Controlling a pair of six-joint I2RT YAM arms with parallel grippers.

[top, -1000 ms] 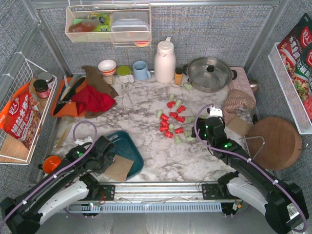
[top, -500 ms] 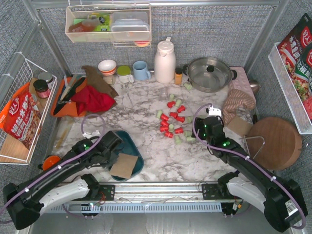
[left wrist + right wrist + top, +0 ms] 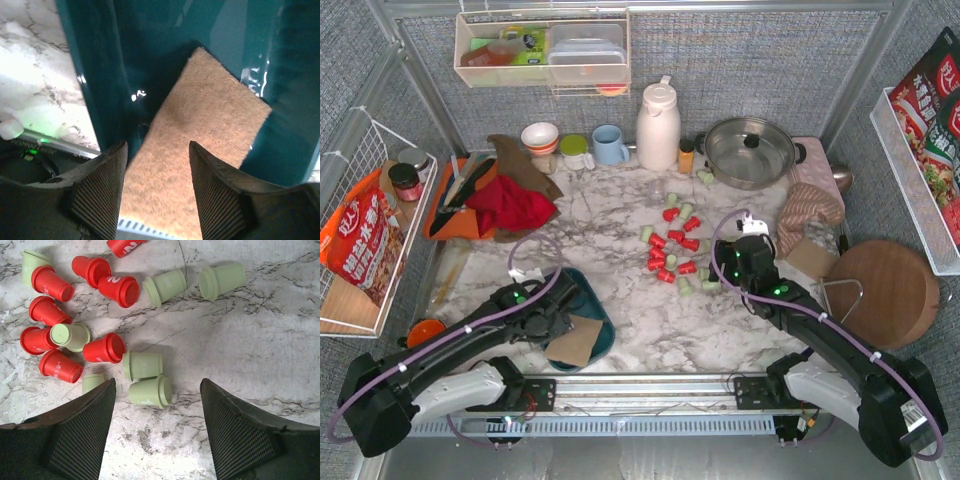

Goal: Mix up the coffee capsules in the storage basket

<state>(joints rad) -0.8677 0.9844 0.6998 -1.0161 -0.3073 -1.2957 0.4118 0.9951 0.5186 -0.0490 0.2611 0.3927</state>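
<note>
The left gripper (image 3: 157, 150) is over the storage basket (image 3: 592, 304) — the teal tray sits toward the near-left corner of the marble counter (image 3: 660, 320), close to the near edge. Its fingers are spread wide, with nothing pinched. Below them lies a brown fibre mat (image 3: 200, 120), one end down inside the basket, the other running out over its near rim. Whether the pads touch the mat, the wrist view does not settle.

Over to the right gripper (image 3: 157, 387) — jaws wide apart as well, hanging above the coffee capsules (image 3: 677, 245) and holding none. The capsules lie loose on bare marble around the middle of the counter, a shade toward the right edge, well apart from the basket. Red and mint green are jumbled together, most tipped on their sides, a few touching. In the right wrist view two green ones lie side by side beneath the gap between the fingers, with red ones bunched at the left of that view.
</note>
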